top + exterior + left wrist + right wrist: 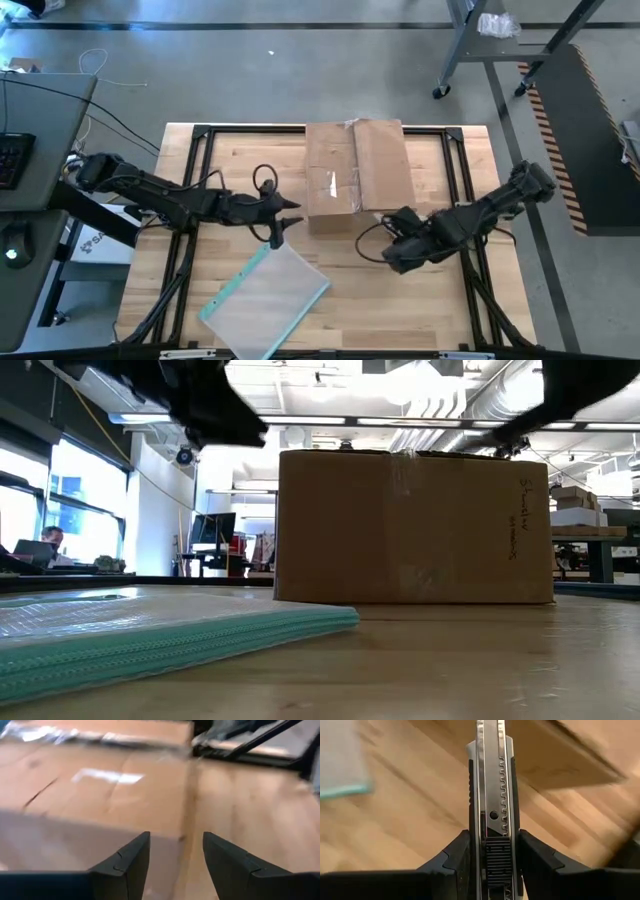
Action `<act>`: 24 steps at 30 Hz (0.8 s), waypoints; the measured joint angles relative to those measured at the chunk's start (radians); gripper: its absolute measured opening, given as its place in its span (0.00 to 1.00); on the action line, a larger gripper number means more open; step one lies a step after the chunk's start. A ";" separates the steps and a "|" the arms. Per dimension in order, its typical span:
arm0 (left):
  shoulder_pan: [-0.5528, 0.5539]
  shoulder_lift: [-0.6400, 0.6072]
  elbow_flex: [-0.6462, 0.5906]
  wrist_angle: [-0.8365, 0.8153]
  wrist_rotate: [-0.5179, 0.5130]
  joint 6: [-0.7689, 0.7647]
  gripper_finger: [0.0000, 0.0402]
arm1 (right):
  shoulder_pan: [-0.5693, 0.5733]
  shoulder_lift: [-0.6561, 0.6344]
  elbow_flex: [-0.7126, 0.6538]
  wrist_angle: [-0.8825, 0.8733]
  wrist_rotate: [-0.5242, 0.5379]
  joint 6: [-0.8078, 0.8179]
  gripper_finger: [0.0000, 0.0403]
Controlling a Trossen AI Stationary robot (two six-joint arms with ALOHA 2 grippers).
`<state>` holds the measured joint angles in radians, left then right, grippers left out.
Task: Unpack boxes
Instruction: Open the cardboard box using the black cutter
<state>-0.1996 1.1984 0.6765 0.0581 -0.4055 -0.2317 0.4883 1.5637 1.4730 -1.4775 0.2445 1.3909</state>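
The cardboard box (356, 166) sits at the far middle of the table (400, 310), flaps down and clear tape across its seam, so opening is apparently not finished. A clear pouch with a teal edge (266, 297) lies near-left of it, possibly 1 item already out. The right end effector (392, 252), just near-right of the box, is clenched on a utility knife (490, 790). The left end effector (282, 222) hovers just left of the box, fingers apart and grasping nothing.
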 joint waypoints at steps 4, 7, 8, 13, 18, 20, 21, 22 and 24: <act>0.020 0.002 0.000 -0.062 -0.007 -0.022 0.40 | -0.030 0.067 0.055 -0.059 -0.007 -0.032 0.28; 0.031 0.020 0.000 -0.069 -0.007 -0.004 0.40 | -0.051 0.110 0.101 -0.058 -0.009 -0.086 0.28; 0.034 0.029 0.000 -0.063 -0.007 0.006 0.40 | -0.058 0.125 0.117 -0.053 -0.010 -0.103 0.28; 0.043 0.089 0.000 -0.002 0.015 0.050 0.40 | -0.104 0.172 0.185 -0.047 -0.009 -0.197 0.28; 0.043 0.163 0.000 0.091 0.041 0.059 0.40 | -0.138 0.185 0.203 -0.002 -0.023 -0.284 0.28; 0.043 0.191 0.000 0.121 0.053 0.059 0.40 | -0.144 0.185 0.201 0.016 -0.037 -0.315 0.28; 0.043 0.203 0.000 0.134 0.054 0.059 0.40 | -0.146 0.185 0.200 0.018 -0.042 -0.325 0.28; 0.043 0.213 0.000 0.145 0.055 0.059 0.40 | -0.148 0.185 0.200 0.019 -0.046 -0.337 0.28; 0.042 0.224 0.000 0.148 0.055 0.055 0.40 | -0.148 0.185 0.200 0.020 -0.049 -0.365 0.28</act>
<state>-0.1574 1.4223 0.6765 0.2060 -0.3502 -0.1771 0.3407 1.7485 1.6730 -1.4570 0.1951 1.0258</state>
